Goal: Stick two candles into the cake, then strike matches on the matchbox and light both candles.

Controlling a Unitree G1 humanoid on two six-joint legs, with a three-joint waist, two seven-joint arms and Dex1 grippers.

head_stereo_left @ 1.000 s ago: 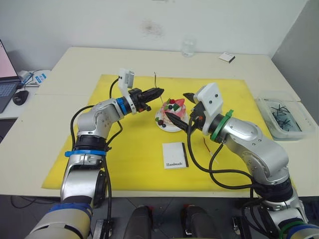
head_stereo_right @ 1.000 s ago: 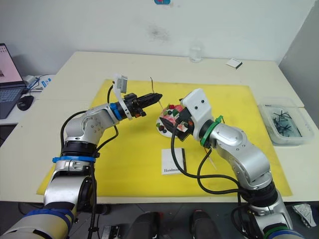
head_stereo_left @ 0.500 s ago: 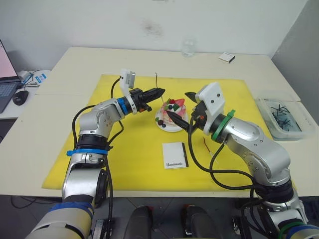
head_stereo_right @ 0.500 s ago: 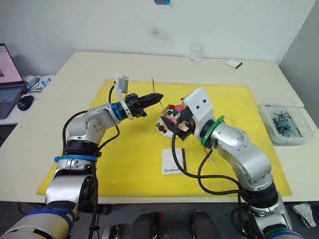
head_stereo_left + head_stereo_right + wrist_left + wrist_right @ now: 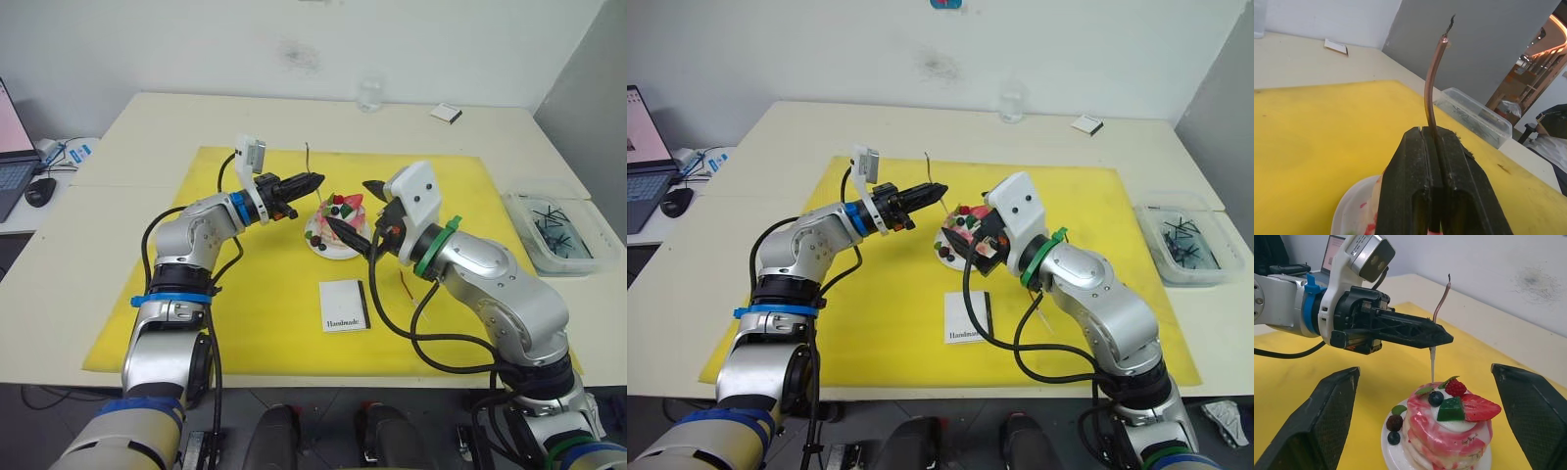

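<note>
Listing from the near desk edge outward: matchbox point(image 5: 344, 305), flat white box printed "Handmade", black strip along its right edge, lying on the yellow mat point(image 5: 245, 323) in front of the cake. Red candle point(image 5: 405, 284), thin and wiry, lying loose on the mat just right of the matchbox, under the right forearm. Right hand point(image 5: 355, 211), fingers spread wide on either side of the cake, holding nothing. Cake point(image 5: 1447, 423), small, round, pink-layered, white cream on top with strawberry, raspberry, a green piece and dark berries, on a small white plate point(image 5: 1396, 448) at mid-mat; no candle stands in it yet. Left hand point(image 5: 1442, 338), fingers clamped tight on the tan-brown candle point(image 5: 1431, 83), gripped near the middle of its length. Key relation: that candle's long axis is close to upright, its curved wick end above the fingers, its pale pointed end hanging below them, just above the cake's top at the side nearer the left arm and apparently not yet touching the cream; a short descent would likely seat it. Left arm is plainly the nearer one for this insertion. Farther off: clear tray point(image 5: 554, 230) of dark sticks at the right, small white box point(image 5: 446, 114) at the far desk edge.
</note>
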